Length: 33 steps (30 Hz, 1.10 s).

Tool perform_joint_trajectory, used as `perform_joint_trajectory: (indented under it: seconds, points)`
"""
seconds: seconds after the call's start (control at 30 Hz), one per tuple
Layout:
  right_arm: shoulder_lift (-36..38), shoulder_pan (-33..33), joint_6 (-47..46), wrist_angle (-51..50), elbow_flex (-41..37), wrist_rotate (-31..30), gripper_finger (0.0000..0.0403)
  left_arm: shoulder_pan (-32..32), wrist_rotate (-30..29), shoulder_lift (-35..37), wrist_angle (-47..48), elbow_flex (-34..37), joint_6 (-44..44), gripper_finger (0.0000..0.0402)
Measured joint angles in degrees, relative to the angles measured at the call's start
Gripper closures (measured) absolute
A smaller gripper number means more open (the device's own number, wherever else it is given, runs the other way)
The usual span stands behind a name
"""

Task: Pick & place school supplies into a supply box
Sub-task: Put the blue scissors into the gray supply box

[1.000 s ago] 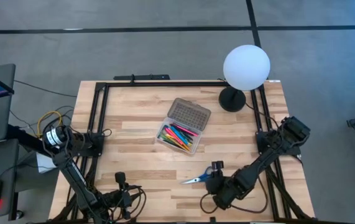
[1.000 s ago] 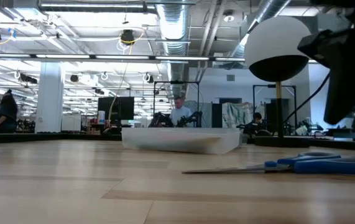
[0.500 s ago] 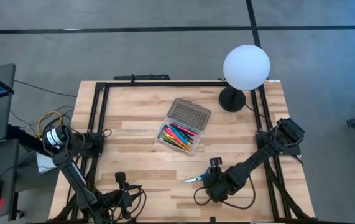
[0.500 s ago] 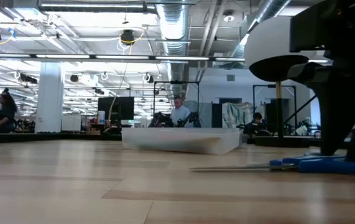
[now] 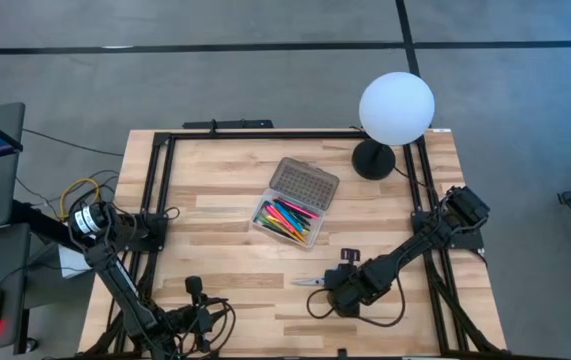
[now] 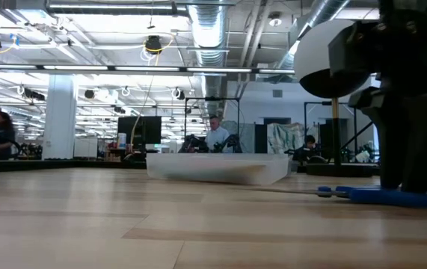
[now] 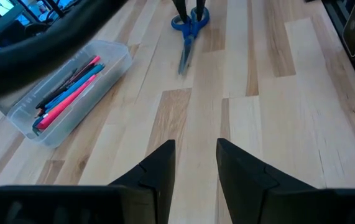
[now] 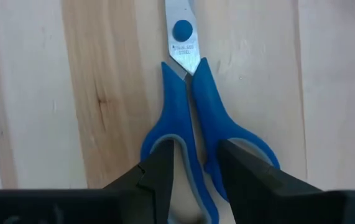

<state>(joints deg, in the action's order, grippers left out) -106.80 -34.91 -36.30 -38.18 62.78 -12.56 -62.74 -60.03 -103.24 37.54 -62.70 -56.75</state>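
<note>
My right gripper [image 8: 193,165] straddles the blue plastic-handled steel scissors [image 8: 193,106], fingers parted; overhead hides this. My left gripper [image 7: 193,163] rests open.

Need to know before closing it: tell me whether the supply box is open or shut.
Open: the supply box lid is swung back, pens exposed.

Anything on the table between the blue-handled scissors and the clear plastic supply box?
Nothing: the high view shows only bare wood between the blue-handled scissors and the clear plastic supply box.
</note>
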Motion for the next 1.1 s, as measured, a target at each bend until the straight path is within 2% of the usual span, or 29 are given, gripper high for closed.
perform_joint_trajectory:
  seconds: [0.13,0.4,0.57,0.7,0.97,1.1]
  points:
    - [-0.1,0.1,-2.7,-0.1,-0.1,0.1,0.0263,0.0,0.0,0.0,0.0,0.0,0.0,0.0290]
    - [-0.3,0.2,-4.6,-0.5,-0.2,1.1,0.0187,0.0,0.0,0.0,0.0,0.0,0.0,0.0290]
    - [-0.3,0.2,-4.4,-0.5,-0.3,0.8,0.0173,0.1,0.1,0.0,0.0,0.0,0.0,0.0290]
    - [-0.3,0.2,-4.3,-0.5,-0.3,0.7,0.0193,0.1,0.1,0.0,0.0,0.0,0.0,0.0290]
    - [-0.4,0.1,-4.2,0.5,-0.2,1.0,0.0296,0.1,0.1,0.0,0.0,0.0,0.0,0.0290]
    - [-0.4,0.1,-4.2,0.6,-0.2,0.9,0.0327,0.1,0.1,0.0,0.0,0.0,0.0,0.0290]
